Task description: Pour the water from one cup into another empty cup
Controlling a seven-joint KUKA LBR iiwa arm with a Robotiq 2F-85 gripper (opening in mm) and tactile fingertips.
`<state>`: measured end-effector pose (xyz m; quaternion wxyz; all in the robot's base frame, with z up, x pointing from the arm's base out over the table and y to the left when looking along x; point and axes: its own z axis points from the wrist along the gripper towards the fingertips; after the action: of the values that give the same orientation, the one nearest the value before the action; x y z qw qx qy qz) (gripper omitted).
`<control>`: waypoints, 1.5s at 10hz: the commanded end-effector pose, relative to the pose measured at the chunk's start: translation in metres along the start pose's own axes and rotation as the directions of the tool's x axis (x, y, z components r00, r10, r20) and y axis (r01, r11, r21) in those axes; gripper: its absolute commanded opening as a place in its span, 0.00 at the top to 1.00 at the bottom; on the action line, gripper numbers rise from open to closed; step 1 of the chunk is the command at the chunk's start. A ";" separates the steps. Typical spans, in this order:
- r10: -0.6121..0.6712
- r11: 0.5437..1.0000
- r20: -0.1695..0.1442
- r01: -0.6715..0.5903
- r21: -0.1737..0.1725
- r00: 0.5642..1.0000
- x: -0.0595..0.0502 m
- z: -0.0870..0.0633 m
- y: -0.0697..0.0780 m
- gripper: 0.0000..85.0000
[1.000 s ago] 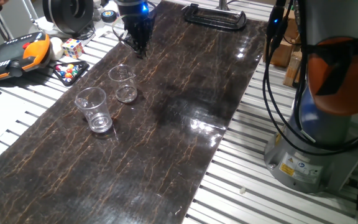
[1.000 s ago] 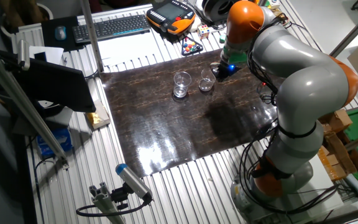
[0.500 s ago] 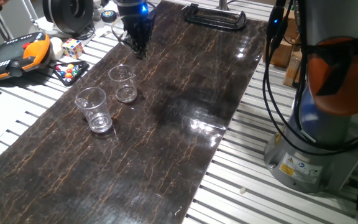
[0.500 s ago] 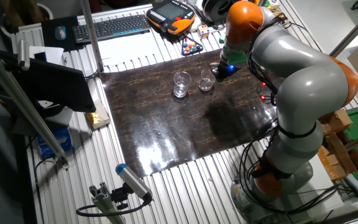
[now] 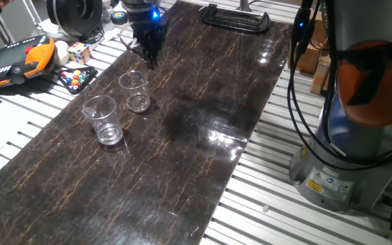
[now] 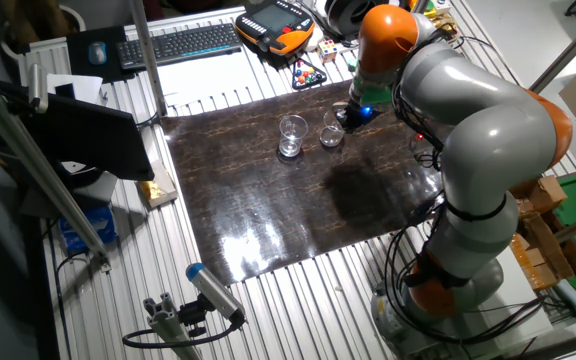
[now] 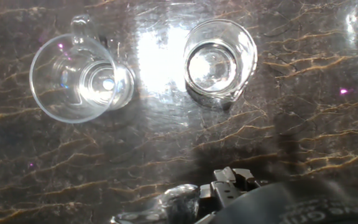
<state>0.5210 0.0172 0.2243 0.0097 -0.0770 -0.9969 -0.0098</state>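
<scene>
Gripper (image 5: 148, 53) hangs low over the dark marbled mat (image 5: 182, 136) on the desk (image 5: 264, 184), fingers pointing down, holding a clear vessel. Cannot tell if the jaws are spread or closed; in the hand view only a blurred part of the gripper (image 7: 229, 186) shows at the bottom edge.

Both cups stand upright on the mat, apart from the gripper and not touched by it. The short cup (image 5: 135, 91) is the nearer one, a little toward the camera from the gripper in one fixed view. The tumbler (image 5: 103, 120) is farther from the gripper, beyond the short cup. The cups sit near each other without touching.

In the other fixed view the gripper (image 6: 348, 115) is just right of the short cup (image 6: 332, 128), with the tumbler (image 6: 292, 135) further left.

Hand view looks down into both: tumbler (image 7: 73, 78) upper left, short cup (image 7: 219, 59) upper right, its small pour lip toward the gripper. Water is too hard to make out in either.

Off the mat, to the left in one fixed view: an orange pendant (image 5: 15, 58) and a cube puzzle (image 5: 79, 52).
</scene>
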 end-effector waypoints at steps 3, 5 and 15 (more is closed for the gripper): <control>0.052 0.998 0.000 -0.052 -0.030 0.999 -0.015 0.011 0.001 0.99; 0.052 0.998 0.021 -0.052 -0.041 0.998 -0.025 0.016 0.003 0.99; 0.075 0.994 -0.016 -0.076 -0.075 0.997 -0.046 0.019 0.009 0.99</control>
<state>0.5680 0.0195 0.2049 0.0141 -0.1172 -0.9919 -0.0477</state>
